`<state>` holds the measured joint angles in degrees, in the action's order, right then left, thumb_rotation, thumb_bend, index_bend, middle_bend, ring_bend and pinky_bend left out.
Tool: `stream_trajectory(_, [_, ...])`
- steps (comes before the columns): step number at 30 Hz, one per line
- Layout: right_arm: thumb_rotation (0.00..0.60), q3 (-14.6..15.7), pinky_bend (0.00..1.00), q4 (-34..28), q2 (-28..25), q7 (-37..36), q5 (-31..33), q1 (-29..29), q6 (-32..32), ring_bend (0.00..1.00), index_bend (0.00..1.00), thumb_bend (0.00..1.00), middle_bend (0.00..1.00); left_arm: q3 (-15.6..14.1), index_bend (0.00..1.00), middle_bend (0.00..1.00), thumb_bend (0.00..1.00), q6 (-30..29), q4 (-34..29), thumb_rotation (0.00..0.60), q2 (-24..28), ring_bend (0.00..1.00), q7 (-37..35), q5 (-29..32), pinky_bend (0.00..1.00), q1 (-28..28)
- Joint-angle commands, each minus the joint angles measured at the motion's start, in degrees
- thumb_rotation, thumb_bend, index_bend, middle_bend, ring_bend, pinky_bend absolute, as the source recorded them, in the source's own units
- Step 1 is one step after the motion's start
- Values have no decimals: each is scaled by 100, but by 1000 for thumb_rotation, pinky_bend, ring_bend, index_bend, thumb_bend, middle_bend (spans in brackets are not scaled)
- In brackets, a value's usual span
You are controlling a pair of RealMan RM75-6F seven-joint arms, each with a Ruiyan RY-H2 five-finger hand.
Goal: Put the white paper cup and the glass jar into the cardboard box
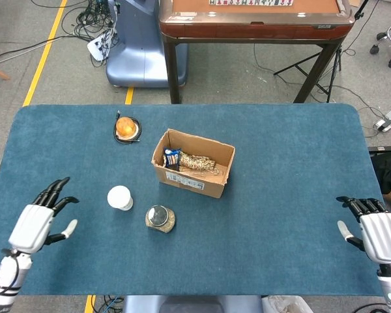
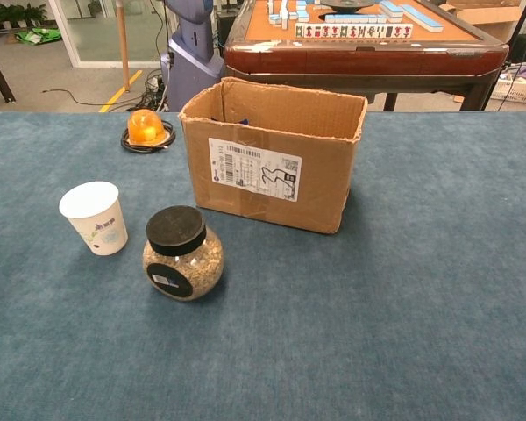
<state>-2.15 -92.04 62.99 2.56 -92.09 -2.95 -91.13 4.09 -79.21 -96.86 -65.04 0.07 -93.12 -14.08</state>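
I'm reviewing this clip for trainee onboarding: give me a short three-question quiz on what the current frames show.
1. True or false: the white paper cup is already inside the cardboard box.
2. Which hand is nearer the cup? A) left hand B) right hand
3. Fill in: the glass jar has a ____ lid.

Key: 1 false, it stands on the table beside the jar. 2 A. 3 black.

Both hands empty, left hand [image 1: 38,222] hovering at 9 o'clock of the white paper cup [image 1: 119,197], right hand [image 1: 380,233] way off at 3 o'clock of the glass jar [image 1: 160,218].
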Motion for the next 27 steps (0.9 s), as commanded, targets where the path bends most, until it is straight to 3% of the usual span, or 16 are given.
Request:
stream_trajectory(1, [600, -7, 342, 8, -15, -42, -4, 75, -110, 371, 309, 332, 418, 71, 329, 0, 324, 285, -66, 600, -115, 0, 214, 69, 138, -232])
stream_trajectory(11, [600, -17, 342, 83, -61, -312, -15, 239, -349, 371, 309, 332, 418, 232, 348, 0, 325, 1131, -246, 600, -297, 0, 861, 558, 138, -799])
stream_trajectory(23, [600, -5, 342, 128, -91, -468, -95, 298, -417, 371, 309, 331, 418, 256, 362, 0, 324, 1586, -190, 600, -569, 0, 1588, 1036, 138, -1169])
stream_trajectory(27, [600, -15, 342, 139, -107, -523, -102, 312, -438, 371, 309, 332, 418, 241, 360, 0, 272, 1696, -167, 600, -628, 0, 1851, 1226, 138, -1249])
